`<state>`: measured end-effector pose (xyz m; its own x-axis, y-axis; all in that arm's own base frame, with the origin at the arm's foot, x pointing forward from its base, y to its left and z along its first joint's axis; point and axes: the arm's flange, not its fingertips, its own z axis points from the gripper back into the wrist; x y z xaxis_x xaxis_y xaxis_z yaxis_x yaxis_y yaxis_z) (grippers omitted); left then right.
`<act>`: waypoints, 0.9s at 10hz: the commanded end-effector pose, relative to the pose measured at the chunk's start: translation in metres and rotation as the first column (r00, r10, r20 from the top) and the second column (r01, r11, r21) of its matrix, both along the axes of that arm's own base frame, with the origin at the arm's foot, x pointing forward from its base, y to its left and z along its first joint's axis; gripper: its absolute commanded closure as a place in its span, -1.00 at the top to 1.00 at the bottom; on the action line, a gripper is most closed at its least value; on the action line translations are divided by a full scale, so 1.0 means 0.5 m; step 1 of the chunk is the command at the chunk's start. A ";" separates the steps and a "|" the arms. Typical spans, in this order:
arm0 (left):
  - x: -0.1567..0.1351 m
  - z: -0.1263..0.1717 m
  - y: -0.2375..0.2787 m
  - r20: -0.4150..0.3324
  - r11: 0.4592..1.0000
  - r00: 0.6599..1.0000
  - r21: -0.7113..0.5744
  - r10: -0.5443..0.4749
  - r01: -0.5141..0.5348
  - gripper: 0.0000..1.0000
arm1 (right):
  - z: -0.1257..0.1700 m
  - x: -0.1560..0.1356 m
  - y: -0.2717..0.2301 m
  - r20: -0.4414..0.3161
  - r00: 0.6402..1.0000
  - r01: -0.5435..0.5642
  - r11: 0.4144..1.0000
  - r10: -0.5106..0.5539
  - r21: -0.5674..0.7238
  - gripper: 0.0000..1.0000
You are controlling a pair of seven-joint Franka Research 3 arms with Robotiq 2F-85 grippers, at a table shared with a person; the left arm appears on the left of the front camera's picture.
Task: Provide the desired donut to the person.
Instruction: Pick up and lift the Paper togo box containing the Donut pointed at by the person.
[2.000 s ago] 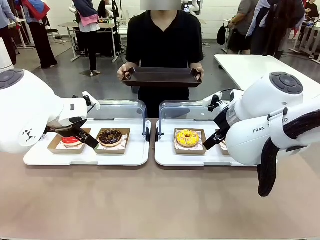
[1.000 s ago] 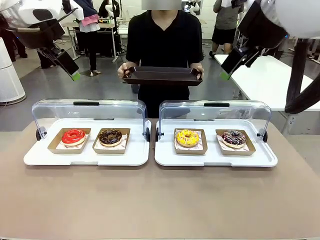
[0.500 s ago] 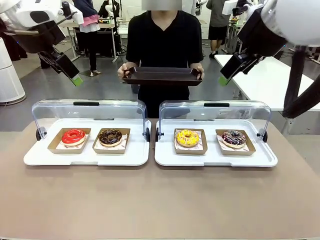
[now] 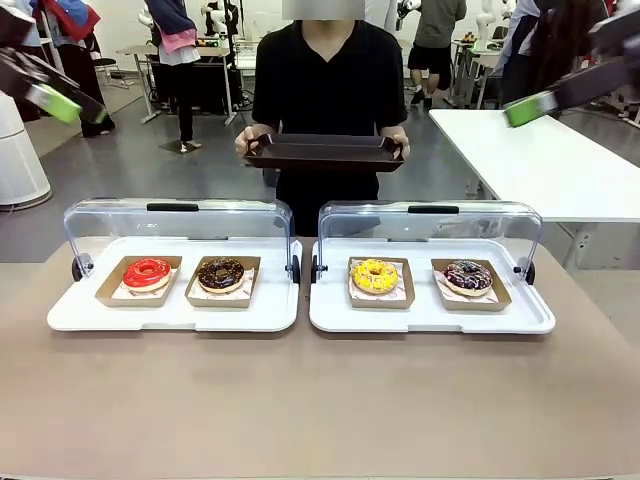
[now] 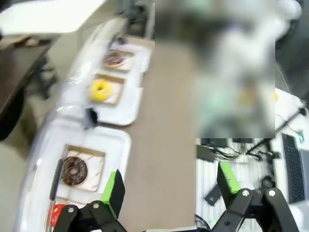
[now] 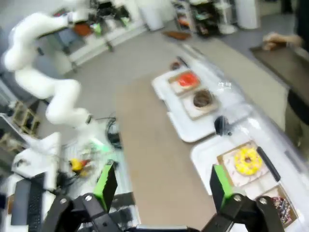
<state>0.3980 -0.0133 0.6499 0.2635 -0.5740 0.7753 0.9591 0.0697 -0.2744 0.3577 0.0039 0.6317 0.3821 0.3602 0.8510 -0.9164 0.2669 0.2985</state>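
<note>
White trays (image 4: 170, 315), four boxed donuts (image 4: 375, 274)

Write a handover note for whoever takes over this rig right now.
Left gripper: open, empty, raised far left.
Right gripper: open, empty, raised far right.
Red-glazed donut and chocolate donut lie in the left white tray; yellow donut and dark sprinkled donut in the right white tray.
The person holds an empty dark brown rectangular tray.
Done: nothing delivered.
Left: pick the wanted donut, place it on that tray.
</note>
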 end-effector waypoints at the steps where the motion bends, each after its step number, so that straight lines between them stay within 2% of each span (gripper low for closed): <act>1: 0.067 0.002 0.061 -0.020 0.995 0.995 0.013 -0.101 0.101 1.00 | -0.010 0.038 -0.078 -0.048 0.997 -0.067 0.997 0.068 0.025 1.00; 3: 0.073 -0.022 0.072 -0.005 0.994 0.994 0.007 -0.107 0.107 1.00 | -0.027 0.048 -0.143 -0.028 0.999 -0.043 0.998 0.044 0.041 1.00; 4: 0.085 -0.031 0.082 0.004 0.995 0.995 0.010 -0.104 0.104 1.00 | -0.039 0.060 -0.173 -0.042 0.998 0.048 0.998 -0.046 0.051 1.00; 5: 0.081 -0.040 0.100 0.019 0.996 0.996 0.004 -0.087 0.087 1.00 | -0.049 0.060 -0.195 -0.042 0.997 0.068 0.995 -0.065 0.077 1.00; 9: 0.048 -0.040 0.190 0.045 0.997 0.999 -0.075 0.000 0.003 1.00 | -0.062 0.021 -0.252 -0.044 0.992 0.126 0.988 -0.122 0.093 1.00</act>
<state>0.4302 0.0797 0.6293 0.2493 -0.5529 0.7951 0.9624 0.0496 -0.2672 0.3772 -0.1257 0.6021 0.4745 0.2492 0.8442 -0.8554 0.3569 0.3754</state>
